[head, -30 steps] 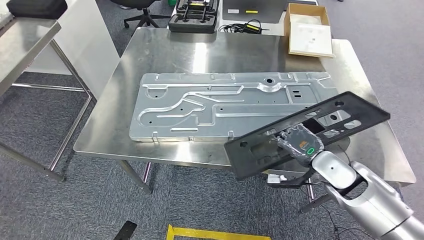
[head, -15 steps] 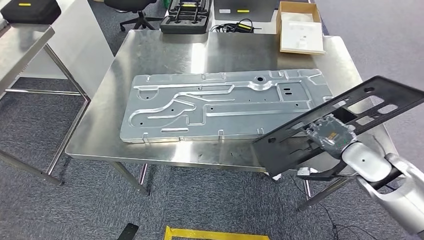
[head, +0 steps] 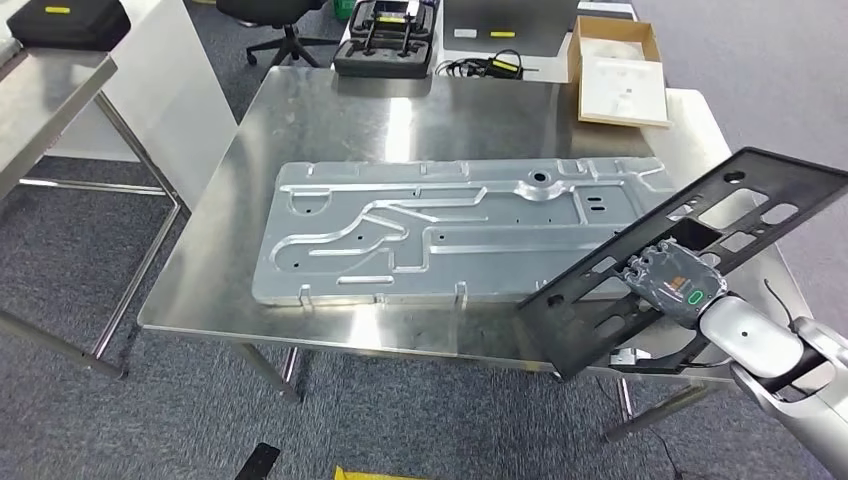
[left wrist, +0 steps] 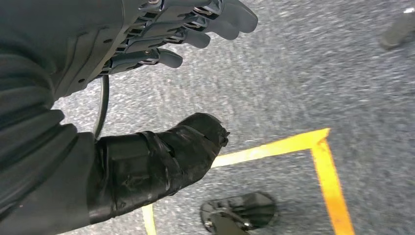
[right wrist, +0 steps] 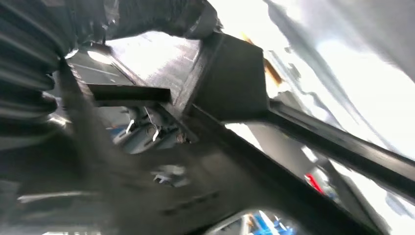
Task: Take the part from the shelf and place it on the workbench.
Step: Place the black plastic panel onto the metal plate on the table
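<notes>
Since a second ago the black part [head: 690,240] has swung rightward to the frame's right edge, tilted over the desk [head: 330,110] corner — right hand [head: 675,280] fingers clamped on it — so level it before lowering beside the metal panel [head: 450,230].

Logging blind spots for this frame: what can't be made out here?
- Right hand finger contact on the black part: head view shows the hand's back; right wrist view is motion-blurred.
- Whether the black part touches the workbench: not settled in the head view.
- Labels in the cardboard box: too small.
- Left hand: held over carpet, holding nothing; its arm is cut off by the frame edge.
</notes>
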Controlling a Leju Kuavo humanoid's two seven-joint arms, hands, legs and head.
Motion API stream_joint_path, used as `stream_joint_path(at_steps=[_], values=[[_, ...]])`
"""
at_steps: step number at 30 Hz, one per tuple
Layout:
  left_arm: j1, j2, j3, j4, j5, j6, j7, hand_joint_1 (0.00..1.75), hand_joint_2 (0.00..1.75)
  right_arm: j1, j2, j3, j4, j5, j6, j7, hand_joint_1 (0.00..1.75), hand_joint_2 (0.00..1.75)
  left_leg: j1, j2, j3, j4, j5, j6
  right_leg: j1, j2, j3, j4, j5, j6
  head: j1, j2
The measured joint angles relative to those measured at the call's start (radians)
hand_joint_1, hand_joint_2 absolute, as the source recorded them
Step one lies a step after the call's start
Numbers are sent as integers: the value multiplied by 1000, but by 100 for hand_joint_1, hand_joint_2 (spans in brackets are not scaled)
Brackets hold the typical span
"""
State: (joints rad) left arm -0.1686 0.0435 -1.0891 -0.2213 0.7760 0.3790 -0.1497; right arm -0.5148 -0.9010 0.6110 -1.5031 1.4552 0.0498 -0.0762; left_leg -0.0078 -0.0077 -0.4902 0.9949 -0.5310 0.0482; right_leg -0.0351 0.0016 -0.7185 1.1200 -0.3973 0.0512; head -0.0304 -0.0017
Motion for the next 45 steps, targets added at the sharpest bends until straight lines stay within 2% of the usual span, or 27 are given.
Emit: stream_joint_path(at_steps=[2, 4, 6, 8, 10, 11, 13, 14, 15, 17, 18, 19, 22, 24, 26, 27, 28, 30, 32, 33, 36, 37, 38, 40, 42, 43, 45], values=[[-3, -2, 0, 0, 0, 1, 1, 0, 175, -4, 3, 2, -6, 8, -1, -5, 175, 175, 1, 2, 11, 1, -22, -14, 5, -1, 22, -67, 20, -11, 1, 0], [-6, -1, 0, 0, 0, 2, 2, 0, 175, -5, 5, 5, -11, 15, -2, -11, 175, 175, 1, 4, 15, 10, -32, -25, 10, 2, 33, -69, 0, -32, 0, 0], [-6, -2, 0, 0, 0, 3, 2, 0, 175, -6, 5, 6, -16, 18, -3, -16, 175, 175, 2, 4, 12, 51, -26, -31, 8, 6, 54, -67, -18, -46, 0, 0], [-7, -6, 0, 0, 0, 4, 2, 0, 175, -16, 4, 6, -22, 22, -4, -19, 175, 175, 5, 4, -51, 157, -10, -40, 8, 7, 85, -68, -41, -55, -3, 0], [-7, -10, 0, 0, 0, 4, 2, 0, 175, -30, 3, 6, -25, 28, -8, -19, 175, 175, 6, 5, -162, 282, -32, -45, 12, 6, 123, -70, -67, -61, -5, 0], [-7, -12, 0, 0, 0, 4, 2, 0, 175, -34, 3, 6, -25, 31, -11, -19, 175, 175, 5, 5, -212, 316, -62, -43, 14, 7, 143, -72, -81, -63, -5, 0], [-4, -13, 0, 0, 0, 5, 2, 0, 175, -41, 3, 6, -25, 35, -17, -16, 175, 175, -5, 4, -265, 293, -99, -30, 17, 9, 184, -74, -106, -64, -5, 0], [-3, -13, 0, 0, -1, 6, 2, 0, 175, -45, 3, 6, -25, 35, -20, -14, 175, 175, -13, 3, -273, 244, -80, -19, 17, 11, 203, -76, -120, -65, -5, 0], [-2, -13, 0, 0, -2, 7, 0, 0, 175, -50, 3, 6, -25, 35, -23, -12, 175, 175, -24, 2, -273, 177, -15, -6, 17, 13, 216, -77, -134, -64, -5, 0], [0, -11, 0, 0, -6, 9, -4, 0, 175, -54, 6, 8, -25, 35, -30, -10, 175, 175, -41, -10, -267, 68, 141, 18, 18, 20, 236, -77, -160, -58, -4, 0], [2, -10, 0, 1, -8, 10, -5, 0, 175, -53, 8, 10, -25, 35, -32, -10, 175, 175, -46, -15, -263, 42, 193, 25, 20, 24, 241, -80, -170, -52, -4, 0], [4, -9, 0, 1, -9, 10, -5, 0, 175, -51, 10, 13, -25, 35, -33, -10, 175, 175, -46, -19, -260, 37, 210, 28, 22, 28, 248, -84, -178, -46, -4, 0], [-1, -14, 0, 1, -8, 7, -3, 0, 175, -56, 11, 15, -26, 37, -35, -11, 175, 175, -35, -15, -239, 19, 208, 32, 23, 23, 256, -82, -203, -35, -3, 0], [-8, -17, 0, 1, -2, 0, -3, 0, 175, -64, 10, 15, -26, 42, -38, -8, 175, 175, -29, -15, -226, 4, 203, 36, 24, 14, 206, 7, -246, -29, -1, 0], [-11, -18, 0, 1, 2, -6, -3, 0, 175, -67, 12, 16, -24, 46, -40, -6, 175, 175, -26, -16, -222, 2, 196, 38, 24, 13, 116, 135, -280, -23, -1, 0], [-11, -19, 0, 1, 3, -8, -3, 0, 175, -65, 13, 18, -22, 47, -41, -5, 175, 175, -24, -16, -222, 3, 192, 37, 22, 13, 79, 171, -274, -20, -1, 0], [-9, -21, 0, 1, 4, -10, -4, 0, 175, -64, 14, 21, -21, 48, -41, -5, 175, 175, -22, -17, -221, 6, 188, 36, 19, 13, 57, 171, -248, -15, -1, 0], [-7, -24, 0, 1, 5, -12, -6, 0, 175, -64, 15, 25, -19, 48, -41, -5, 175, 175, -18, -18, -222, 18, 179, 29, 12, 12, 65, 73, -155, -4, 0, 0], [-9, -26, 0, 1, 7, -13, -9, 0, 175, -67, 16, 25, -19, 48, -42, -5, 175, 175, -19, -21, -226, 32, 173, 21, 10, 13, 97, -31, -92, -3, -1, 0], [-9, -26, 0, 1, 8, -14, -11, 0, 175, -68, 16, 25, -19, 48, -43, -4, 175, 175, -19, -23, -228, 37, 173, 16, 12, 14, 105, -55, -82, -8, -1, 0], [-7, -26, 0, 1, 9, -16, -13, 0, 175, -68, 18, 26, -19, 48, -44, -3, 175, 175, -20, -27, -230, 37, 180, 1, 14, 11, 107, -62, -70, -33, -2, 0], [-6, -26, 0, 1, 10, -16, -13, 0, 175, -69, 19, 26, -19, 47, -44, -2, 175, 175, -20, -26, -235, 48, 167, -6, 11, 9, 106, -65, -64, -42, -2, 0], [-6, -25, 0, 1, 10, -17, -13, 0, 175, -69, 19, 26, -19, 47, -44, -1, 175, 175, -18, -22, -244, 77, 138, -13, 9, 6, 104, -67, -57, -50, -4, 0], [-7, -26, 1, 1, 10, -17, -13, 0, 175, -70, 19, 25, -19, 47, -44, 2, 175, 175, -9, -11, -280, 197, 48, -27, 9, 1, 94, -69, -46, -60, -7, 0], [-7, -29, 1, 1, 7, -12, -11, 0, 175, -69, 19, 25, -19, 46, -44, 4, 175, 175, 0, -7, -306, 314, -16, -35, 10, -2, 79, -69, -36, -61, -9, 0], [-7, -30, 1, 1, 3, -8, -10, 0, 175, -68, 19, 25, -19, 45, -44, 5, 175, 175, 2, -5, -296, 327, -24, -36, 10, -3, 70, -69, -30, -60, -9, 0], [-7, -30, 1, 1, -4, 1, -5, 0, 175, -65, 19, 25, -19, 44, -44, 7, 175, 175, 4, -4, -215, 241, -4, -33, 11, -3, 56, -69, -16, -56, -9, 0]])
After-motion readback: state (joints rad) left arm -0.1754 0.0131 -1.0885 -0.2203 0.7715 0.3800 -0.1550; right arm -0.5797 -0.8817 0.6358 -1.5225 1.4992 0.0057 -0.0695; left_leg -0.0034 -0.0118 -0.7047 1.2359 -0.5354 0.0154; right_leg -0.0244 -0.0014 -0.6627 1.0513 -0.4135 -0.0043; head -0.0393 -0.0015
